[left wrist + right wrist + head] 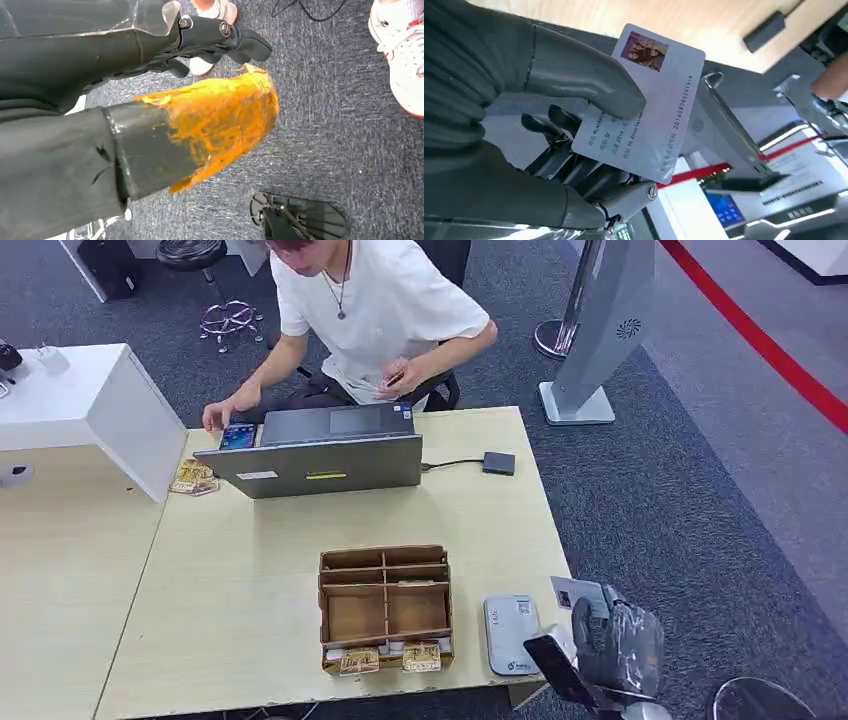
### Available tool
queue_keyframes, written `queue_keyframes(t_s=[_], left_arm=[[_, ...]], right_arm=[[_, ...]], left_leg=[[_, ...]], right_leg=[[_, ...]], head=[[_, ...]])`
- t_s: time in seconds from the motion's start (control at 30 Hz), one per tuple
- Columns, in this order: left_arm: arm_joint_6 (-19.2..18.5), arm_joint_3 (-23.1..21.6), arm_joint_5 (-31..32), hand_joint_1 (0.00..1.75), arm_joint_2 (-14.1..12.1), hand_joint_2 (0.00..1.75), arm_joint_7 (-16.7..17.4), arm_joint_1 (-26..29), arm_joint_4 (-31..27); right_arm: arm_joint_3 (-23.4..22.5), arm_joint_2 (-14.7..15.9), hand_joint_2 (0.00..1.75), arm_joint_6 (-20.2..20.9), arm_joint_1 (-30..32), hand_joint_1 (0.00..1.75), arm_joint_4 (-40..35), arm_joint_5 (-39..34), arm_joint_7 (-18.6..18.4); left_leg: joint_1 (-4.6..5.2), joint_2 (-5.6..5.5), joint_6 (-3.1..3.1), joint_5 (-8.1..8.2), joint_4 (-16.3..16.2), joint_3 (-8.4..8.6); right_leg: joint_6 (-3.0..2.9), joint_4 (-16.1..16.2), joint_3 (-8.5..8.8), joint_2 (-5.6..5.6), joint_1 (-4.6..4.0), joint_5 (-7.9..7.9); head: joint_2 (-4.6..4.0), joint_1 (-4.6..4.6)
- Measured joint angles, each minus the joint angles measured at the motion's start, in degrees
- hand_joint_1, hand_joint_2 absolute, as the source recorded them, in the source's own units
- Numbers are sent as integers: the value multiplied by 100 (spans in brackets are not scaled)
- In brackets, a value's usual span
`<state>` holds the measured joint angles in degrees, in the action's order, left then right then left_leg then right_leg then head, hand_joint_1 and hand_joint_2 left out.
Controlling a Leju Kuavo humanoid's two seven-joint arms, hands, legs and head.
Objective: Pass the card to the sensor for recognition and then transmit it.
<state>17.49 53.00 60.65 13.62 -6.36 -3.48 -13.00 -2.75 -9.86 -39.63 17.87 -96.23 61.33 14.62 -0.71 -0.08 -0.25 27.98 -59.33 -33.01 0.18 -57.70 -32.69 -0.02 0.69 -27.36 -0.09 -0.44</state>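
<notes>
Right robot hand [549, 150] grips the card [651, 107]: thick grey thumb pressed on its face, dark fingers [564, 160] backing it from behind. Card is flat, glossy white plastic, rounded corners, small photo at one corner, lines of print and a number along one edge. In the head view the same robot hand [600, 640], wrapped in crinkled clear film, sits just off the near right corner of the surface [250, 590], with the card [575, 595] held up at that corner, beside the sensor [511, 634].

Sensor is a flat white rounded-rectangle pad with a small label, lying on the surface just right of the box [385, 608]. Box is brown cardboard, divided into rectangular compartments, with two yellowish packets [390, 657] in its front slot.

Left robot hand [220, 42] hangs over speckled grey carpet [340, 125]; dark fingers extended, nothing in them, fully open. An orange, rough-smeared rounded cover [220, 120] sits on its thumb tip in that view.

Far side of the surface: grey laptop [320, 452], lid toward the robot, a small dark square adapter [498, 462] on a cable to its right. A person in a white shirt [370, 300] sits behind, one hand on a phone [237, 436].
</notes>
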Motion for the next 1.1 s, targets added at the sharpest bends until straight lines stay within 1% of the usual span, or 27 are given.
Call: queue_keyframes(t_s=[0.3, 0.4, 0.6, 0.73, 0.8, 0.93, 1.1], left_arm=[[-13, 0, 105, 0, 2, 0, 2, -2, 0], [-46, 0, 138, 0, 9, 0, -4, -3, 0], [-111, 0, 210, 0, 48, 0, -55, -11, 0], [-127, 0, 263, 0, 68, 0, -90, -28, 0], [-136, 0, 284, 0, 83, 0, -96, -39, 0], [-173, 0, 337, 0, 101, 0, -122, -53, 0], [-190, 0, 374, 0, 135, 0, -144, -76, 0]], right_arm=[[-28, -254, 175, 0, -7, 175, -564, 492, 489], [-37, -326, 175, 0, -84, 175, -682, 698, 590], [-28, -372, 175, 0, -350, 175, -871, 997, 652], [13, -374, 175, 2, -573, 175, -951, 1334, 651], [72, -374, 175, 2, -695, 175, -962, 1610, 515], [265, -321, 175, 2, -923, 175, -940, 2086, 54], [722, 37, 175, 4, -1341, 175, -709, 2618, -834]], left_leg=[[0, 0, 0, 0, 0, -1], [0, 0, 0, 0, 0, -1], [0, 0, 0, -1, 0, -1], [0, 0, -2, -2, -1, -1], [0, 0, -2, -2, 0, -1], [0, 0, -2, -2, 0, -1], [0, 1, -2, -3, -1, 0]], right_leg=[[0, 0, 0, 0, 0, 0], [0, 0, 0, 0, 0, 0], [0, 0, 1, 0, 0, 1], [0, 0, 1, 0, 0, 1], [0, 0, 1, 0, 0, 1], [0, -2, 1, 0, 0, 1], [1, -2, 1, 1, 1, 2]], head=[[0, 0], [0, 0], [0, 0], [0, 0], [0, 0], [0, -2], [0, 0]])
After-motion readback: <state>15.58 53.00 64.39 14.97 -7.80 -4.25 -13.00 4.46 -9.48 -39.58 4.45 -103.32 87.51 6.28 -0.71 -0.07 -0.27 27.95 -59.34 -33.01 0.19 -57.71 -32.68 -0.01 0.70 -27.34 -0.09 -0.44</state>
